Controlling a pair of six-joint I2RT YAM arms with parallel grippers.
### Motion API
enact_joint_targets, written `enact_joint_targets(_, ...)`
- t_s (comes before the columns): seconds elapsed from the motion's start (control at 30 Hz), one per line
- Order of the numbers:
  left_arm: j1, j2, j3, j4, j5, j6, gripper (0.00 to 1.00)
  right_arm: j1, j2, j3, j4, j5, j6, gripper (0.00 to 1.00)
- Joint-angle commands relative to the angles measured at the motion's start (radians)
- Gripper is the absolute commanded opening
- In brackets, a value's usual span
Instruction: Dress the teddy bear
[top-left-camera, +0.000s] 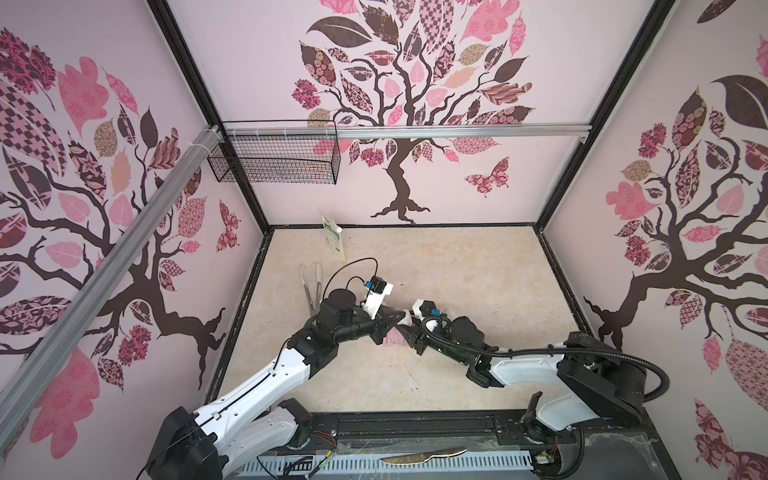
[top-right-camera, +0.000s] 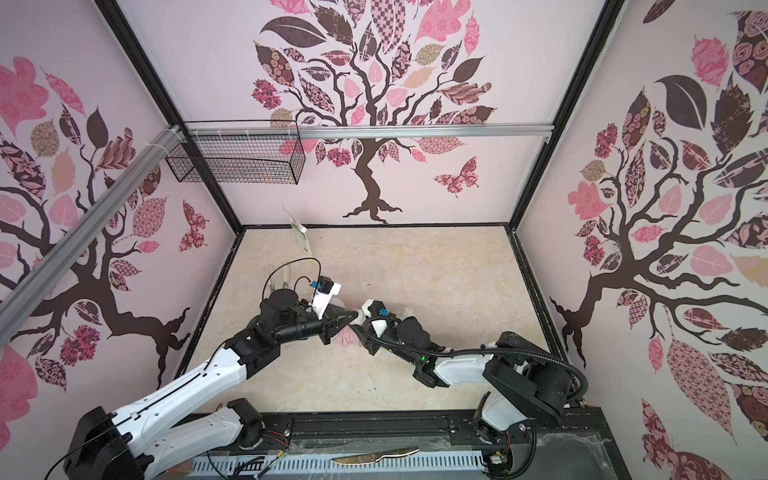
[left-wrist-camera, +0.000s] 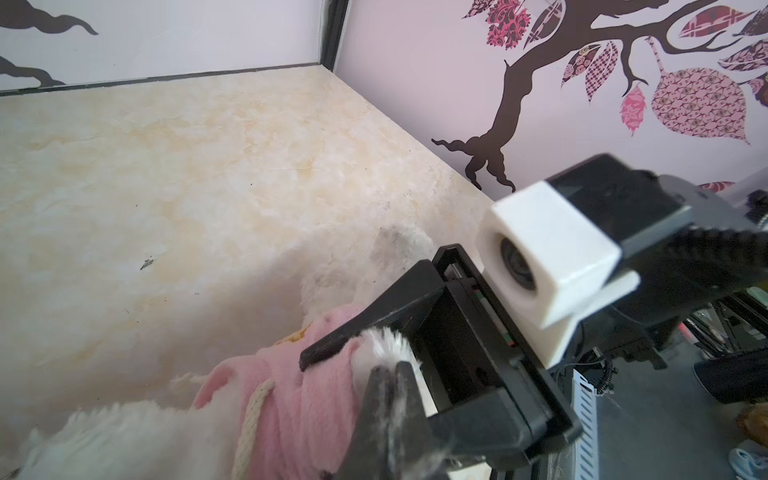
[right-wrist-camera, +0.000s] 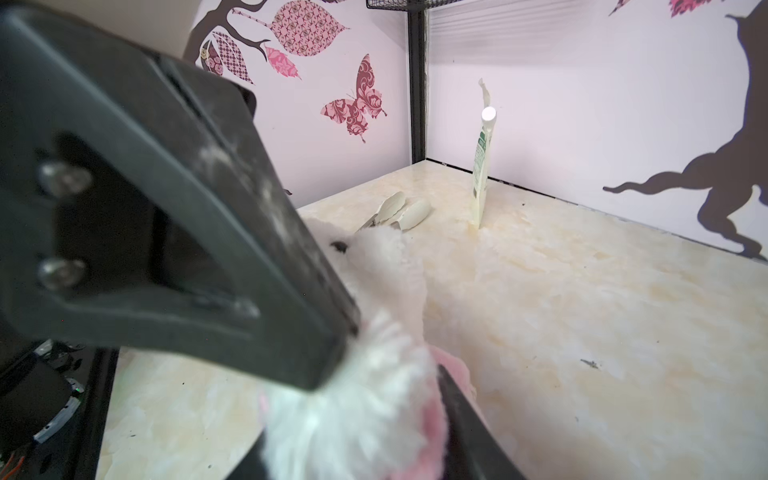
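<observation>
Bear (left-wrist-camera: 124, 440) lies low about mid-worktop (left-wrist-camera: 166, 187), between the two arms, which hide most of it in both top views. A pink hoodie (left-wrist-camera: 299, 399) is bunched over part of its body, and a white paw pokes out of what looks like a sleeve cuff. The left gripper (left-wrist-camera: 392, 370) is pinched tight on the fur at the tip of that paw. The right gripper (right-wrist-camera: 349, 415) straddles the same paw and cuff with a jaw on each side, and it cannot be told whether it presses yet. The likeliest failure is a slip, since the left hold seems to be on loose fur rather than stuffing, so a firm pull could strip it free and let the paw sink back into the sleeve. The right jaws could also bite fur together with fabric, and then tugging the cuff would drag the bear instead of sliding the sleeve along the limb. Nothing pins the light toy, so it may skate across the smooth worktop. The grippers work almost touching, and a small misjudged move could knock them together. The cord (left-wrist-camera: 253, 415) lies close enough to snag a jaw.
</observation>
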Motion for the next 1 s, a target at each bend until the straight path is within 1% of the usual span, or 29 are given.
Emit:
enact_joint_targets(0.0, -0.007, -0.05, 0.006, 0.146, 0.08, -0.086, 0.0, -0.017, 0.063, -0.064, -0.016, 0.069, 0.058, 0.44)
enact_joint_targets(0.07, -0.007, -0.044, 0.007, 0.203, 0.097, -0.13, 0.0, -0.018, 0.084, -0.075, -0.035, 0.086, 0.067, 0.45)
enact_joint_targets(0.13, -0.007, -0.033, 0.004, 0.226, 0.106, -0.148, 0.0, -0.017, 0.098, -0.081, -0.035, 0.091, 0.069, 0.47)
enact_joint_targets(0.23, -0.008, -0.019, -0.002, 0.191, 0.074, -0.11, 0.0, -0.018, 0.067, -0.082, -0.035, 0.076, 0.056, 0.55)
enact_joint_targets(0.33, -0.008, -0.006, -0.023, 0.14, 0.025, -0.069, 0.0, -0.018, -0.018, -0.058, -0.116, 0.041, 0.017, 0.64)
enact_joint_targets(0.43, -0.008, 0.009, -0.034, 0.112, 0.001, -0.051, 0.0, -0.034, -0.124, -0.043, -0.211, -0.033, -0.008, 0.72)
enact_joint_targets(0.57, -0.008, 0.023, -0.03, 0.092, -0.002, -0.024, 0.0, -0.07, -0.294, -0.058, -0.325, -0.153, -0.029, 0.77)
enact_joint_targets(0.73, -0.005, 0.03, -0.028, 0.092, -0.006, -0.02, 0.0, -0.102, -0.487, -0.062, -0.54, -0.183, -0.062, 0.78)
enact_joint_targets(0.83, -0.004, 0.031, -0.021, 0.092, -0.01, -0.02, 0.0, -0.139, -0.564, -0.08, -0.607, -0.203, -0.033, 0.77)
enact_joint_targets(0.9, -0.003, 0.033, -0.019, 0.093, -0.011, -0.022, 0.0, -0.159, -0.587, -0.088, -0.637, -0.231, 0.002, 0.73)
enact_joint_targets(0.97, -0.004, 0.038, -0.021, 0.094, -0.011, -0.025, 0.0, -0.16, -0.592, -0.102, -0.642, -0.281, 0.046, 0.66)
